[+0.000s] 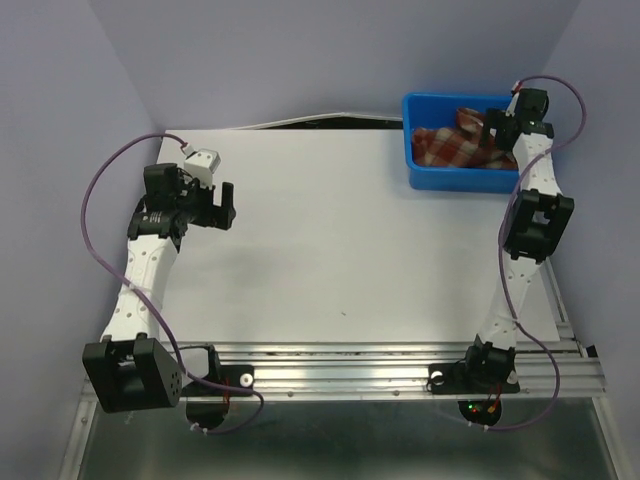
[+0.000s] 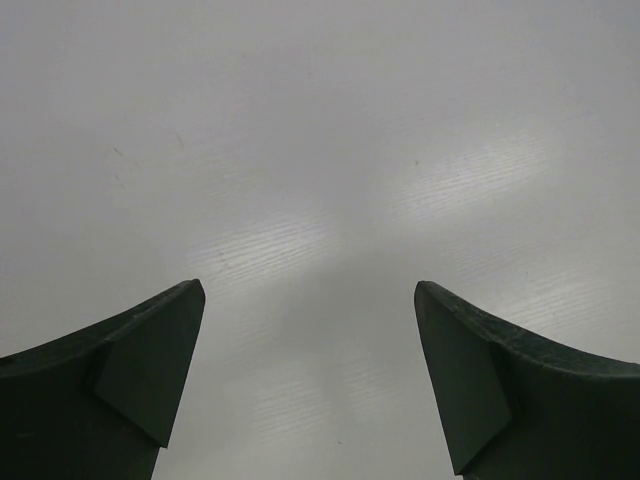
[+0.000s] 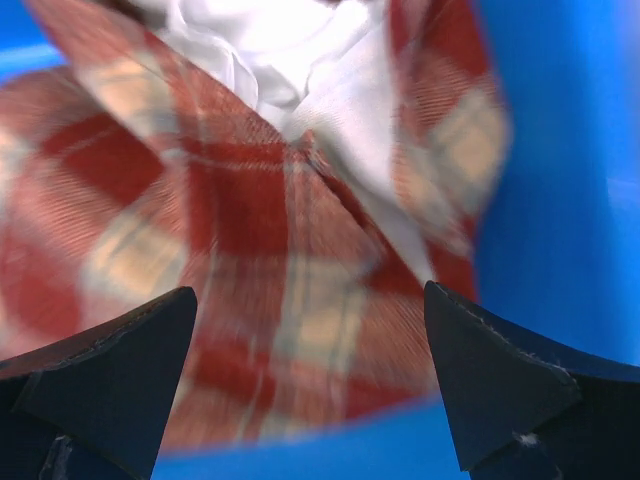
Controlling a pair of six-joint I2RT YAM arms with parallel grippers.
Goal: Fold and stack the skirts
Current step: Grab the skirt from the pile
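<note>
A crumpled red, dark-red and cream plaid skirt lies inside the blue bin at the back right of the table. My right gripper hangs over the bin, open, with the plaid skirt and its white lining below and between the fingers; nothing is held. My left gripper hovers open over bare white table at the left, far from the bin. In the left wrist view the left gripper shows only table between its fingers.
The white table stretches between the arms. Blue bin wall rises close to the right finger. A metal rail runs along the near edge with both arm bases. Purple walls enclose the back and sides.
</note>
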